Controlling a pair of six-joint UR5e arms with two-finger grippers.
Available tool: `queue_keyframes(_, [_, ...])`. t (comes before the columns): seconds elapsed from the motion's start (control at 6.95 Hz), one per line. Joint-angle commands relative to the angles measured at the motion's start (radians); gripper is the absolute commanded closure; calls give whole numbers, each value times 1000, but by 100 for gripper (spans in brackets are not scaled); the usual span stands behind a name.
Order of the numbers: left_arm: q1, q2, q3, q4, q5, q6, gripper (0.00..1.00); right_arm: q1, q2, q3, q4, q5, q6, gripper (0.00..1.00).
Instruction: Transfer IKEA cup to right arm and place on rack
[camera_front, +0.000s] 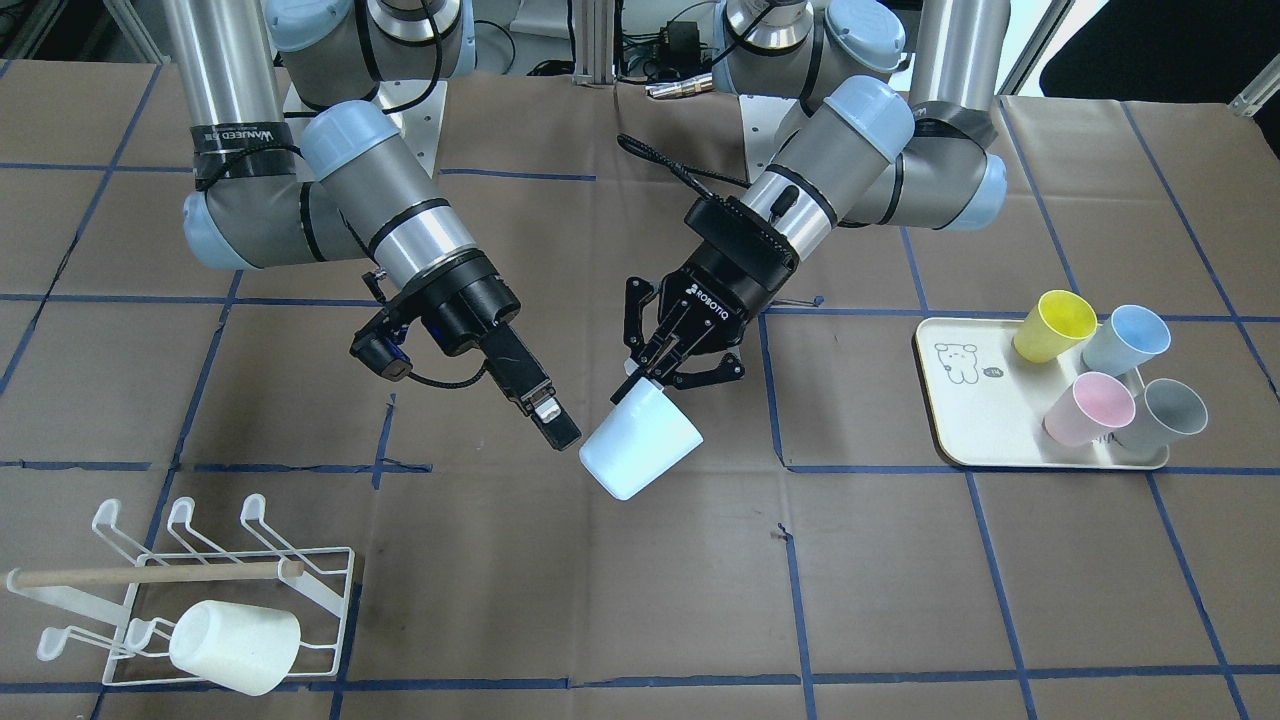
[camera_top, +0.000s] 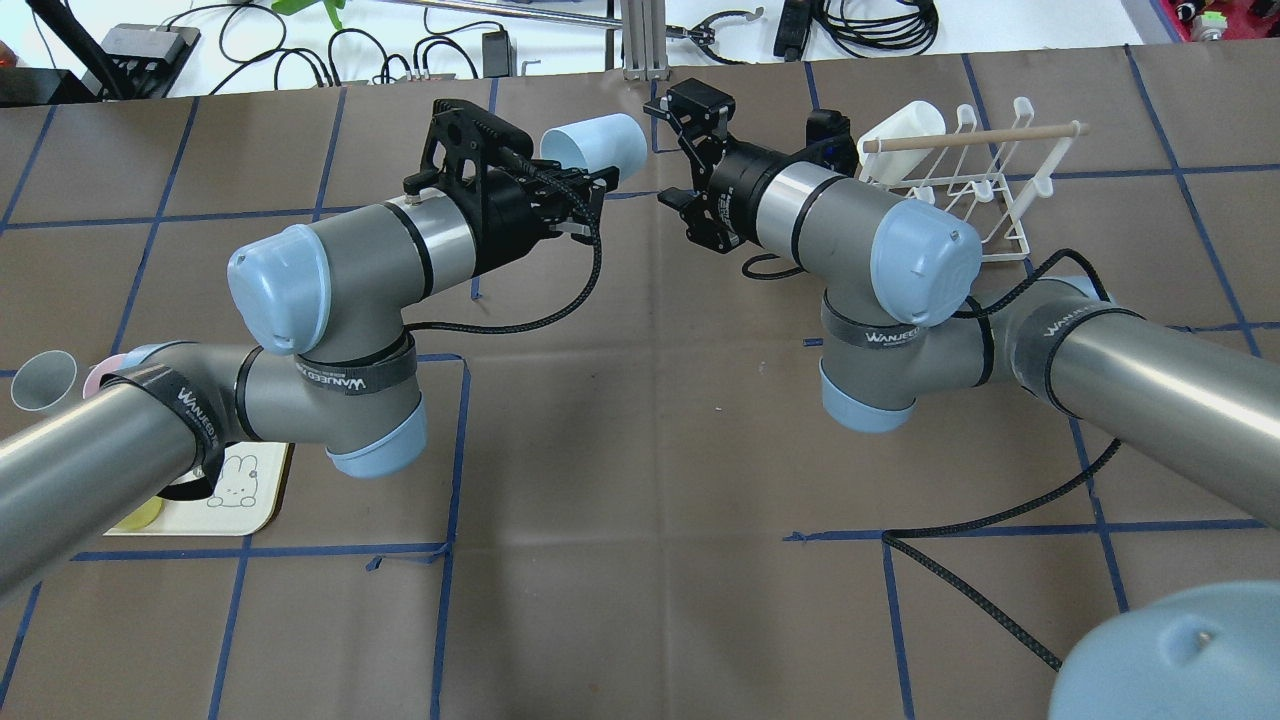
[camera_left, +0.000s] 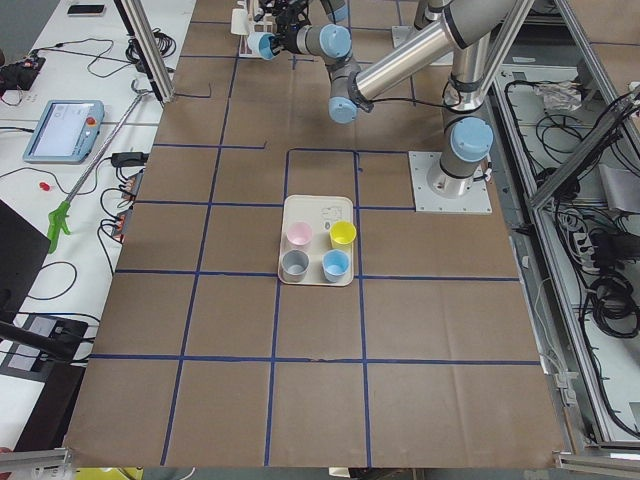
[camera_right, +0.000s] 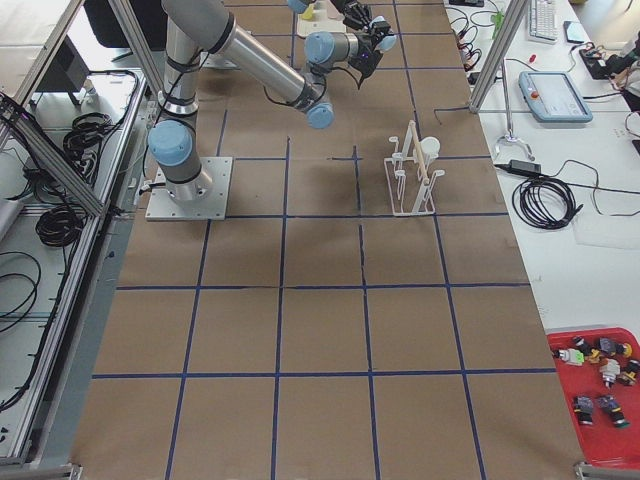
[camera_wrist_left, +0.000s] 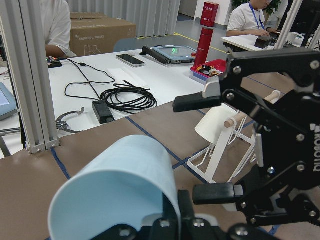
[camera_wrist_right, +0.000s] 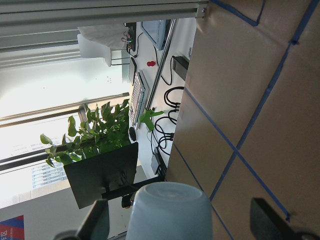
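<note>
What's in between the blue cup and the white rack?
The right pincer, open, hangs between the pale blue cup and the white wire rack in the overhead view.

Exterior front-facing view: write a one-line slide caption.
Left gripper holds a pale blue cup beside the open right gripper; the rack carries a white cup.

I'm counting one pale blue cup (camera_front: 640, 440), one white cup (camera_front: 235, 647) and four coloured cups (camera_front: 1055, 325) (camera_front: 1127, 340) (camera_front: 1088, 408) (camera_front: 1163, 415). One tray (camera_front: 975, 400), one rack (camera_front: 150, 575) and two arms (camera_front: 400, 225) (camera_front: 830, 160) are sharing the tabletop (camera_front: 600, 600).
</note>
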Motion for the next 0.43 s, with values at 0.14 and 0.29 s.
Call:
queue_keyframes(0.14, [-2,0,0,2,-1,-1,99,19,7,-13,19,1,9,1])
queue_keyframes(0.29, [-3,-3,0,2,-1,-3,99,24,10,-24,24,1,13,1])
